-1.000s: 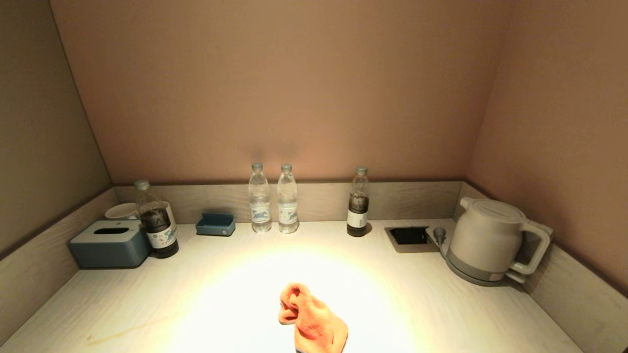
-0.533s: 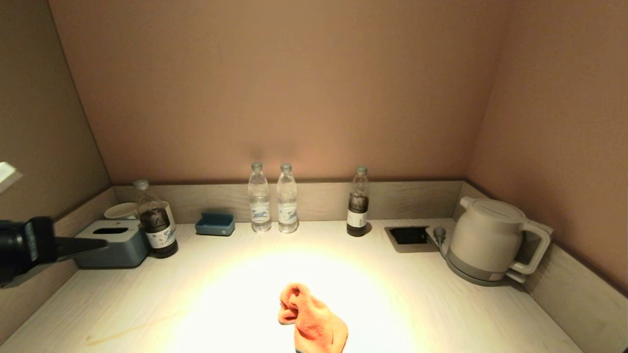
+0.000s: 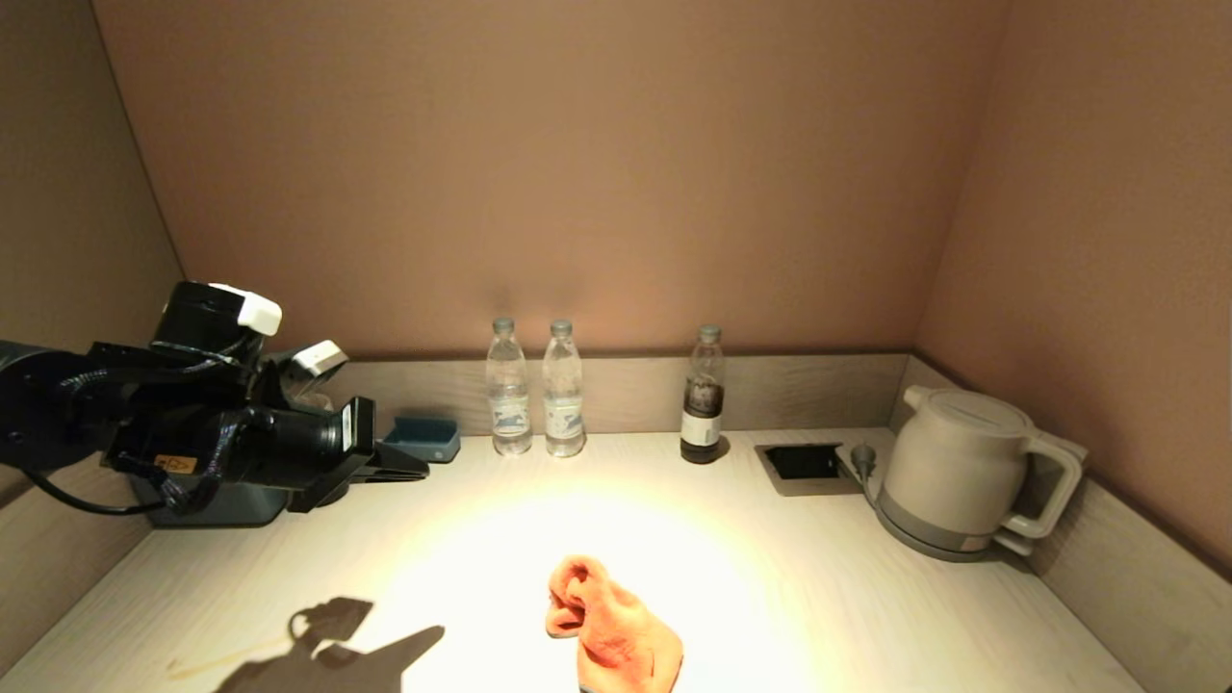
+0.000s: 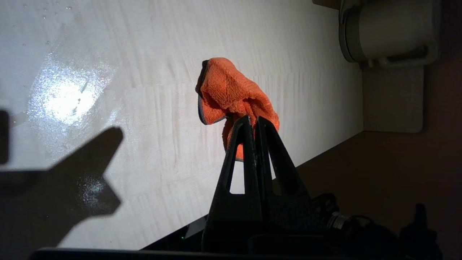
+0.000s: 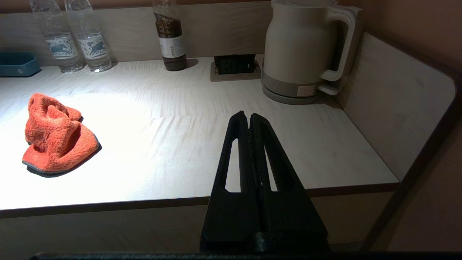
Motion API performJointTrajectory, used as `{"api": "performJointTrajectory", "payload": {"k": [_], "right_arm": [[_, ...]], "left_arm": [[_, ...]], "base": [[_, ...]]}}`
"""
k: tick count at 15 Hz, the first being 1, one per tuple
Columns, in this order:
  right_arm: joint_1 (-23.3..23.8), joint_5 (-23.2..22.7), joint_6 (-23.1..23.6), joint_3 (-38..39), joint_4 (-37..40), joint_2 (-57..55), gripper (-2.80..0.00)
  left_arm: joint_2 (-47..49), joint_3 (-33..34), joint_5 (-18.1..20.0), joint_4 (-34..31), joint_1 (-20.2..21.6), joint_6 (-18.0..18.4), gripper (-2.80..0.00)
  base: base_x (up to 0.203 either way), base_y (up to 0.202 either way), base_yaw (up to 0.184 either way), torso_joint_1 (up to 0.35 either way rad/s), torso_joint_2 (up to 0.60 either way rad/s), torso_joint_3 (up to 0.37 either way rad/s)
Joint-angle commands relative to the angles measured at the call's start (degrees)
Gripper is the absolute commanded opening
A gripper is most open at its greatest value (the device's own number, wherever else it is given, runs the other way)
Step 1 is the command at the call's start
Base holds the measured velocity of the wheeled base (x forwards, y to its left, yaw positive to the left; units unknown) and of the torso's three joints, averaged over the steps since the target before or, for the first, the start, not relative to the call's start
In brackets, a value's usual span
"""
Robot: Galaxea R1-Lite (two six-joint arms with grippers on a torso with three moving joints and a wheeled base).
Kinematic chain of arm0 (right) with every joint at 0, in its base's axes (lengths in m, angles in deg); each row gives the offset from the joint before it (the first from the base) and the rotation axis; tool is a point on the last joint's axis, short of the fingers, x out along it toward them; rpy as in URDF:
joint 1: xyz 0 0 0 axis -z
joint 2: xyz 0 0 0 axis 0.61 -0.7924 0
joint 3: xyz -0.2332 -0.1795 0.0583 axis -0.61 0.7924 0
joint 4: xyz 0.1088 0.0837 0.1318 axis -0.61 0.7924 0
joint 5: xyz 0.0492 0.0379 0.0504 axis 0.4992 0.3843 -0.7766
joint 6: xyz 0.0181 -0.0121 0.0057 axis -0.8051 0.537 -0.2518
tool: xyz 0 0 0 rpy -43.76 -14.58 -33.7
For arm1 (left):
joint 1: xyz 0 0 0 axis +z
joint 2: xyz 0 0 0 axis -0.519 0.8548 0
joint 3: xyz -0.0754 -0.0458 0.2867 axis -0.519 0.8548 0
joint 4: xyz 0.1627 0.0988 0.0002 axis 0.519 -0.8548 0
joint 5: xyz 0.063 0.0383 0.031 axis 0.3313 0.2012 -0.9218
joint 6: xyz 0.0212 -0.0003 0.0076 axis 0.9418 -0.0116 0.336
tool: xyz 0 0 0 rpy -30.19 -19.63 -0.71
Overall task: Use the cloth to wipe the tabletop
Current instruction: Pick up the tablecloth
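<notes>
An orange cloth point(image 3: 611, 630) lies crumpled on the pale tabletop point(image 3: 818, 597) near its front edge, in the bright light patch. My left gripper point(image 3: 416, 472) hangs above the table's left side, pointing right, shut and empty, well apart from the cloth. In the left wrist view the cloth point(image 4: 231, 90) shows beyond the closed left gripper point(image 4: 252, 121). My right gripper point(image 5: 248, 117) is shut and empty, just off the table's front edge to the right of the cloth point(image 5: 54, 133); the head view does not show it.
Along the back wall stand two clear bottles point(image 3: 508, 390), a dark bottle point(image 3: 704, 395) and a blue tray point(image 3: 423, 440). A socket recess point(image 3: 801, 464) and a kettle point(image 3: 962, 476) sit back right. A tissue box point(image 3: 217, 505) is partly behind my left arm. Wet spots point(image 4: 65, 97) glisten on the table.
My left arm has come in from the left edge and moved right over the table's left side, casting a shadow at the front left. The cloth has not moved.
</notes>
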Motion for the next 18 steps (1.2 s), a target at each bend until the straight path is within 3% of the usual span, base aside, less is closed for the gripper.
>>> {"api": "performJointTrajectory", "payload": {"k": [1, 2, 4, 8, 10, 18], "right_arm": [[0.0, 0.0, 0.0, 0.0, 0.0, -0.1, -2.80], [0.0, 0.0, 0.0, 0.0, 0.0, -0.1, -2.80], [0.0, 0.0, 0.0, 0.0, 0.0, -0.1, -2.80], [0.0, 0.0, 0.0, 0.0, 0.0, -0.1, -2.80], [0.0, 0.0, 0.0, 0.0, 0.0, -0.1, -2.80], [0.0, -0.1, 0.0, 0.0, 0.0, -0.1, -2.80]], "left_arm": [[2.5, -1.1, 0.1, 0.1, -0.8, -1.3, -2.80], [2.5, -1.1, 0.1, 0.1, -0.8, -1.3, -2.80], [2.8, -3.6, -0.3, -0.1, -1.8, -5.4, -2.80], [2.6, -4.9, -0.7, -1.1, -4.4, -8.6, -2.80], [2.5, -7.0, -1.0, -3.5, -5.8, -11.9, -2.80], [3.0, -7.4, -3.0, -3.7, -7.1, -12.5, -2.80]], "base": [[0.000, 0.000, 0.000, 0.000, 0.00, 0.000], [0.000, 0.000, 0.000, 0.000, 0.00, 0.000], [0.000, 0.000, 0.000, 0.000, 0.00, 0.000], [0.000, 0.000, 0.000, 0.000, 0.00, 0.000], [0.000, 0.000, 0.000, 0.000, 0.00, 0.000], [0.000, 0.000, 0.000, 0.000, 0.00, 0.000]]}}
